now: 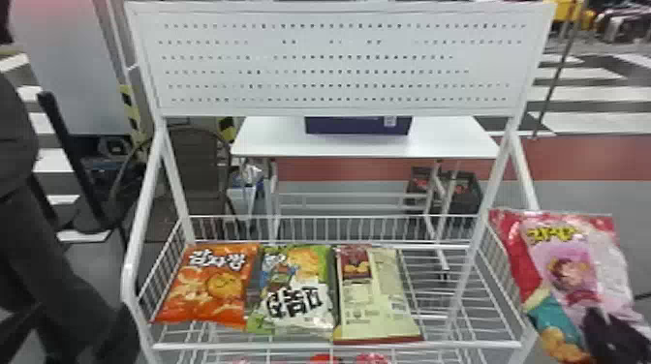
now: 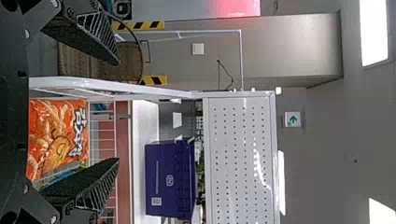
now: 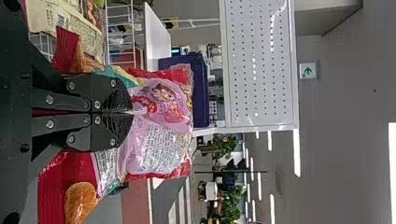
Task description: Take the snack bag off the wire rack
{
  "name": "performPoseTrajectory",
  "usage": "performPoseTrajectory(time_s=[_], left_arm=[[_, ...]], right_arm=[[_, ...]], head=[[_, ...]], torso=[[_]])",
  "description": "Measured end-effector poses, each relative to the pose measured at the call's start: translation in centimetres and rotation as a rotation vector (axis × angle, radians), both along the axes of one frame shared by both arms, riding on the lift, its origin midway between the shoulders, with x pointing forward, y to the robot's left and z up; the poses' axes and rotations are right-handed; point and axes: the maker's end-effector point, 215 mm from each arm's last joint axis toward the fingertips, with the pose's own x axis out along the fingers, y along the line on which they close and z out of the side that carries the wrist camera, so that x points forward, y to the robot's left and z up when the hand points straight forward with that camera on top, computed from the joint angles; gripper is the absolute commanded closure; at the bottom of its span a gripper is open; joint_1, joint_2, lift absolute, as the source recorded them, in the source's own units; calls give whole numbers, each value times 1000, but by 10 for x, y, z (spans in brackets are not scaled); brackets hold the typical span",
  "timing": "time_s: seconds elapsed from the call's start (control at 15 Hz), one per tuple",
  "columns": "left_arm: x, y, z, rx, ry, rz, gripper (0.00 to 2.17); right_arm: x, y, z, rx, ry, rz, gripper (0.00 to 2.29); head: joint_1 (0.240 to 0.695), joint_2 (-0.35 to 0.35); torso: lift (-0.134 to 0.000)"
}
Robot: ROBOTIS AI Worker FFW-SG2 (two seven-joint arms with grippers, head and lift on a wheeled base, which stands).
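Open and empty at left, facing an orange plastic snack bag (image 1: 208, 285), with the black left gripper (image 2: 117, 112). Right of the white wire rack (image 1: 242, 346), pinching the pink-and-red plastic snack bag (image 1: 571, 271) in the black right gripper (image 3: 132, 112), probably for a firm fold. Pointing top-up and far, long axis nearly upright, leaning left.

In the wire rack (image 1: 482, 218), a basket (image 1: 455, 345) with three snack bags side by side: left bag (image 1: 208, 285), middle bag (image 1: 295, 300), right bag (image 1: 375, 300). Beneath the basket, packs (image 1: 373, 358), mostly hidden. Above, across the rack, a panel (image 1: 339, 63). Behind the rack, a table (image 1: 271, 138) with a box (image 1: 358, 126) on top; behind at left, a chair (image 1: 196, 179). Just right of the basket, in the right gripper (image 1: 596, 317), another bag (image 1: 569, 261).
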Motion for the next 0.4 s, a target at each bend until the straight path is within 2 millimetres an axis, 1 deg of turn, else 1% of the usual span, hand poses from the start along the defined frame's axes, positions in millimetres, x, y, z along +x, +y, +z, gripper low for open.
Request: performPoseTrajectory(time_s=[0.4], left_arm=[[-2,-1,1,-1,-4,-3,161]], right_arm=[[-1,0,2,5,-5,-1,2125]], head=[[499,0]], torso=[[0]])
